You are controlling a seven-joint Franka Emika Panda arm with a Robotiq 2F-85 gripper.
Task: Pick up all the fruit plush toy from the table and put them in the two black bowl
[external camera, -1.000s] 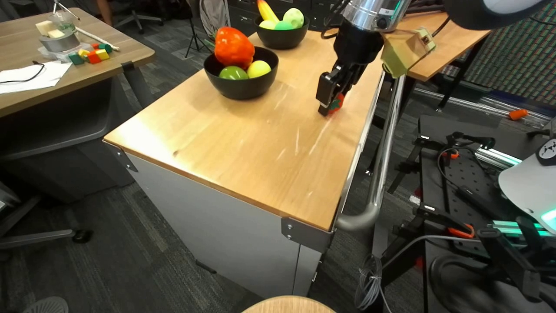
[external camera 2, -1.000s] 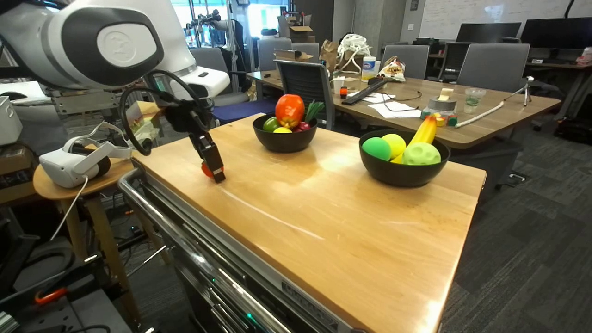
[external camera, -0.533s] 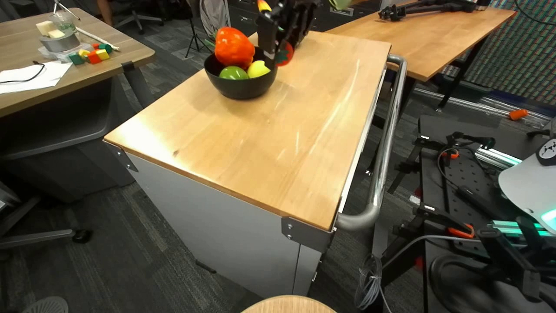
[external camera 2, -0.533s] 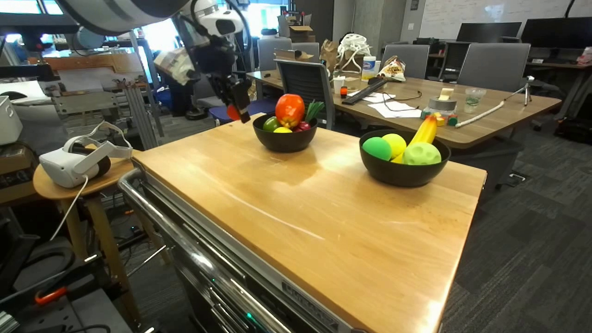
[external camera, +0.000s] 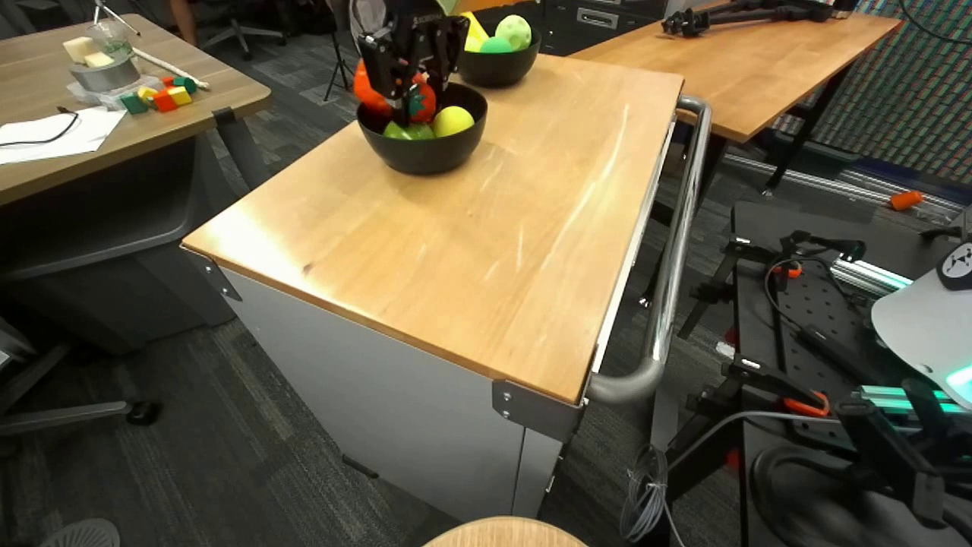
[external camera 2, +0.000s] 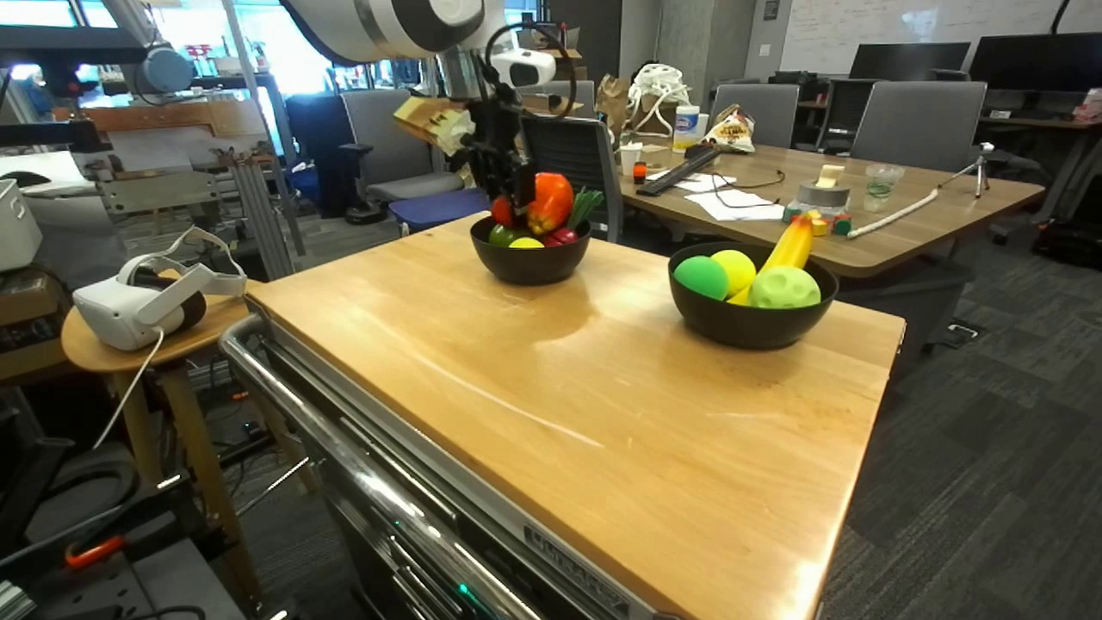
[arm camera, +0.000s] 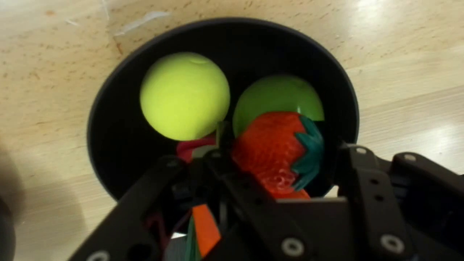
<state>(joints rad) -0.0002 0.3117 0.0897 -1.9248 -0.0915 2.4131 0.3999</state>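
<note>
My gripper (arm camera: 281, 145) is low over the farther black bowl (external camera 2: 529, 269), opening around a red strawberry toy (arm camera: 272, 148) with green leaves. A dark strip beside the leaves makes contact on that side hard to see. Beneath it lie a yellow ball (arm camera: 185, 96) and a green fruit (arm camera: 279, 90). A red-orange pepper (external camera 2: 551, 202) rises beside the fingers, and a dark red toy (external camera 2: 564, 234) with green leaves sits by the rim. In the nearer black bowl (external camera 2: 749, 327) are a banana (external camera 2: 792, 245), a green ball (external camera 2: 702, 277), a yellow ball (external camera 2: 733, 269) and a pale green one (external camera 2: 783, 287).
Both bowls stand on a wooden cart top (external camera 2: 516, 387) with a metal handle bar (external camera: 676, 258) along one side. A headset (external camera 2: 164, 284) rests on a stool. Chairs and a larger table (external camera 2: 904, 207) with several items are beyond.
My gripper has lifted the strawberry from near the handle-bar side of the table and carried it across to the bowl with the pepper. Both bowls have stayed in place.
</note>
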